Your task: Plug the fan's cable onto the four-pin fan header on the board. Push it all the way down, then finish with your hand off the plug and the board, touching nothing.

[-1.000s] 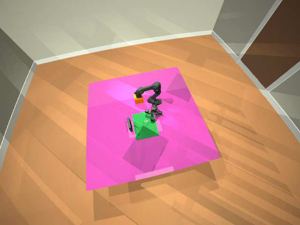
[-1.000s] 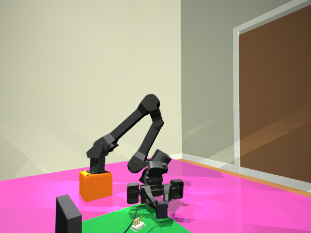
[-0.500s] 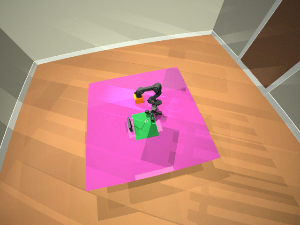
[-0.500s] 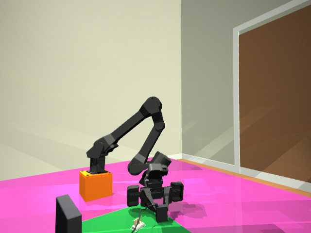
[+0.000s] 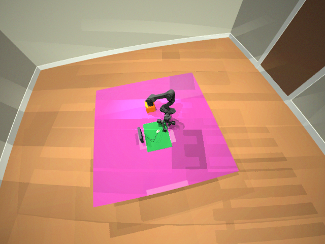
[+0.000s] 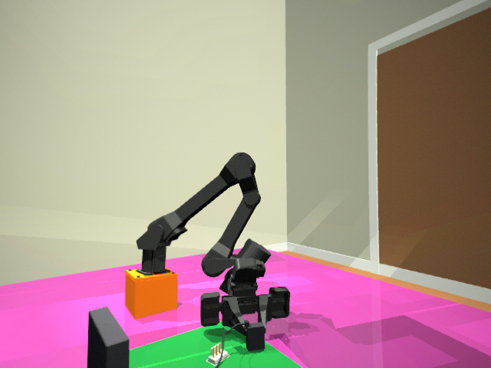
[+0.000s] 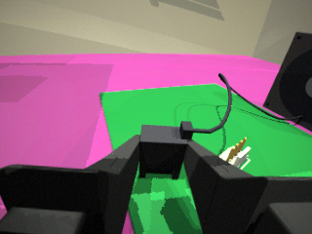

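Note:
My gripper (image 7: 161, 141) (image 6: 253, 330) is shut on the fan cable's dark plug (image 7: 162, 134) (image 6: 255, 336), which hangs a little above the green board (image 5: 157, 145) (image 7: 146, 107) (image 6: 170, 350). The four-pin header (image 5: 158, 130) (image 6: 217, 356) (image 7: 234, 157), a white base with brass pins, stands on the board. It is to the left of the plug in the exterior view and to the right of it in the wrist view. The cable (image 7: 229, 104) (image 6: 223, 344) (image 5: 153, 141) runs from the plug's side toward the fan (image 7: 292, 78) (image 5: 140, 134) (image 6: 107, 336).
The fan stands upright beside the board's left edge in the top view. The arm's orange base block (image 5: 150, 108) (image 6: 153, 294) stands on the pink surface (image 5: 126, 170) (image 6: 59, 317) behind the board. The cable arches up between the plug and the fan.

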`<state>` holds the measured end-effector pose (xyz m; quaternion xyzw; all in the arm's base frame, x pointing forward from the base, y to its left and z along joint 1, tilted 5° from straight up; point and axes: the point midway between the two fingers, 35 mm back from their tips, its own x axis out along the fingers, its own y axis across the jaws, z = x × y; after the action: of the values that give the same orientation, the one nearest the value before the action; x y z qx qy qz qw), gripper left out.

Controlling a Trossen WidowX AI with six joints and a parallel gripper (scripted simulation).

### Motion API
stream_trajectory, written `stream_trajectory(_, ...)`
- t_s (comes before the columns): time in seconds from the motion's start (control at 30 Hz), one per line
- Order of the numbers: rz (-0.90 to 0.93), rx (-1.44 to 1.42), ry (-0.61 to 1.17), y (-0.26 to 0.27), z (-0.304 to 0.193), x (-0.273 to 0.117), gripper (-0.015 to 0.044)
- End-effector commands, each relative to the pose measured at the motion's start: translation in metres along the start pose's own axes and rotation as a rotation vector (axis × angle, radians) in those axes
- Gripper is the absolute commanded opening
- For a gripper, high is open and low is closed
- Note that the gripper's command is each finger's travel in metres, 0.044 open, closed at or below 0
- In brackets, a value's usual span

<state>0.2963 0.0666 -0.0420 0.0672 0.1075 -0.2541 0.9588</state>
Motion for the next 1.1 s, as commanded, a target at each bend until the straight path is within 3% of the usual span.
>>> stream_trajectory(0.0,0.000,-0.002,0.001,-0.0003,0.0000,-0.0001,0.0000)
stream_trajectory(0.77,0.000,-0.002,0.001,-0.0003,0.0000,-0.0001,0.0000)
stream_trajectory(1.0,0.000,0.000,0.000,0.0000,0.0000,0.0000,0.0184)
stream_trajectory(1.07,0.000,0.000,0.000,0.0000,0.0000,0.0000,0.0205)
